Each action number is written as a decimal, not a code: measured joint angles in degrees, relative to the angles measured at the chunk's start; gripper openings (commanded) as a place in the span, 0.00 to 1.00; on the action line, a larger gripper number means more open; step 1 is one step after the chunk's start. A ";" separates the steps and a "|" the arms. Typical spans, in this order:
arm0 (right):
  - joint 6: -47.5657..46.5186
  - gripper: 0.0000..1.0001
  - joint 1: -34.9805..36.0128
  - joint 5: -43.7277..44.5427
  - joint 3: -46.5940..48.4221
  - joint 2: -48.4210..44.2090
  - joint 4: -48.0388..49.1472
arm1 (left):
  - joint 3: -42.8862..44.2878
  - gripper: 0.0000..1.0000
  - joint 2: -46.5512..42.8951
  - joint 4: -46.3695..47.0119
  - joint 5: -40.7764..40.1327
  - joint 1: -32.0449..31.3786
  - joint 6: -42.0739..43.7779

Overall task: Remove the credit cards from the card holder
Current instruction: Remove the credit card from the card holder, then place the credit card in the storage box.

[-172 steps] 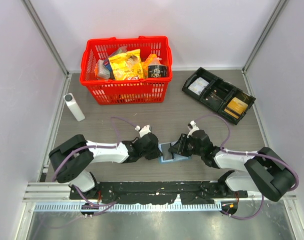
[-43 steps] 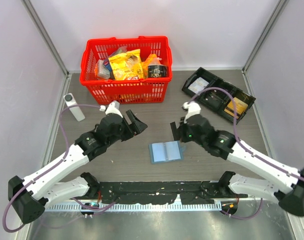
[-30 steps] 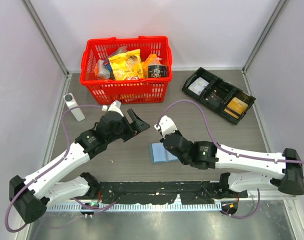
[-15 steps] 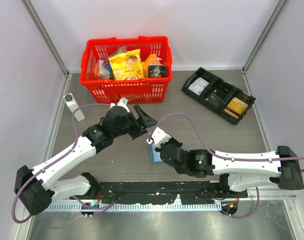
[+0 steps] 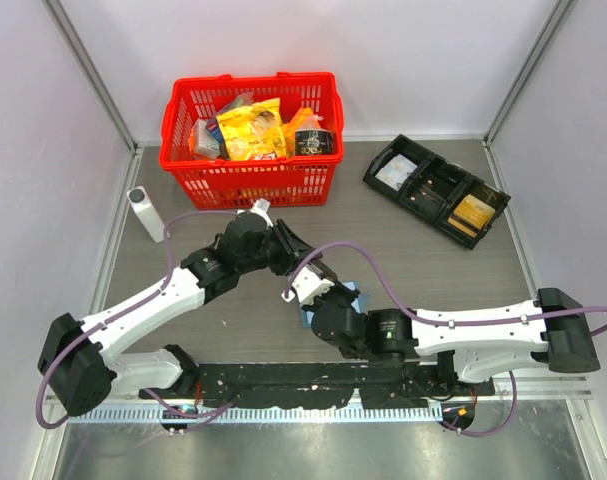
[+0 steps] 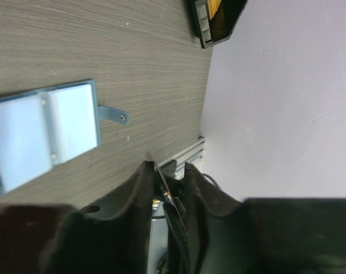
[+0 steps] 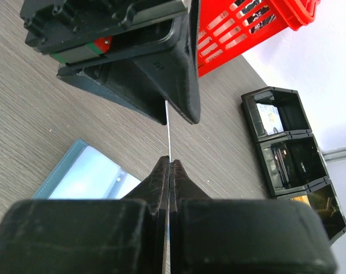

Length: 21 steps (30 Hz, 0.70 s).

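Credit card appears only as a thin edge-on line in the right wrist view. It is clenched in the jaws of the right gripper and reaches up between the black jaws of the left gripper. The left wrist view shows those left jaws parted, with gaps on either side of that edge. Below lies the card holder, open flat on the tabletop, pale inside up. From above, the two wrists hide the card, and only blue corners of the holder peek out beside them.
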 measured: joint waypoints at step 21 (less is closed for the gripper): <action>18.51 0.60 -7.69 -14.47 1.31 -2.40 -10.32 | -16.63 0.00 -8.96 15.23 -6.80 0.46 4.96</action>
